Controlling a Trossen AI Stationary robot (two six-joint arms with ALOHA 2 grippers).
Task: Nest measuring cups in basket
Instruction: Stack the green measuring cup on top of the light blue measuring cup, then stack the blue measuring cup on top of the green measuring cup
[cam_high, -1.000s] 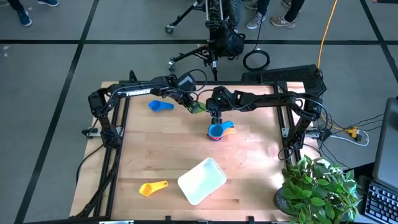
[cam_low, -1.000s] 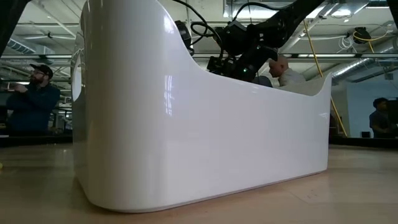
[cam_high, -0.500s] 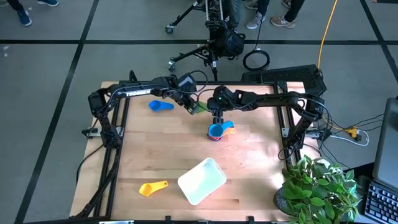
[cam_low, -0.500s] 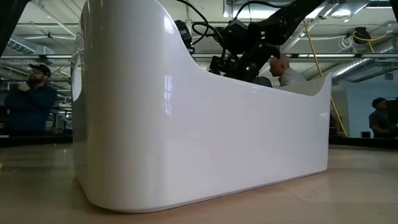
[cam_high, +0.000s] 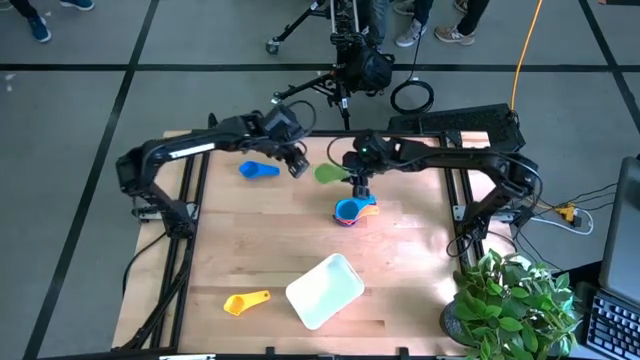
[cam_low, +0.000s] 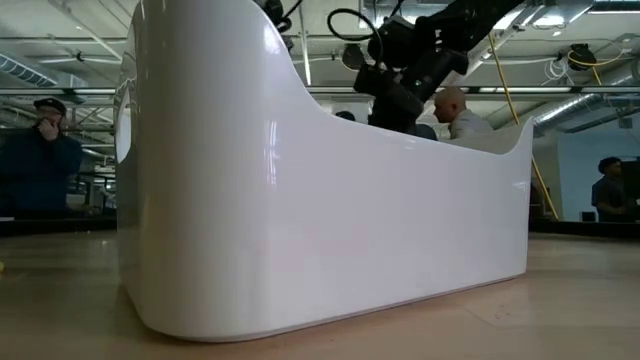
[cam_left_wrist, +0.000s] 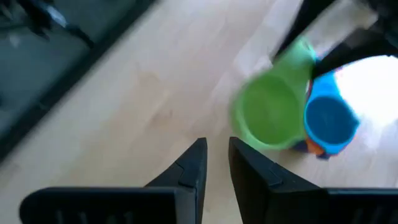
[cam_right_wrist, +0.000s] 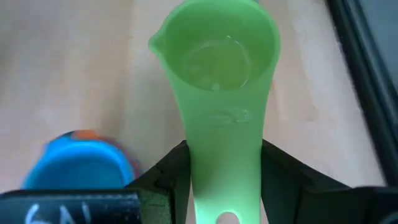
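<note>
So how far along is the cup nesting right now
Partly done. A small nested stack, light blue on top, sits on the table, not in the basket, which looks empty. In hand: the right gripper holds the green cup by its handle beside the stack. The left gripper is empty. Left: the blue cup, the yellow cup, and getting everything into the basket.

This place is a large robotics lab or workshop hall. The wooden desk (cam_high: 250, 250) stands on a grey floor (cam_high: 70, 130) with dark lines, and a wheeled camera stand (cam_high: 340, 50) is behind it. In the low view the ceiling has open pipes and beams (cam_low: 60, 70), and a person (cam_low: 40, 150) stands there. A potted plant (cam_high: 510, 300) and a keyboard (cam_high: 612, 325) are beside the desk.
</note>
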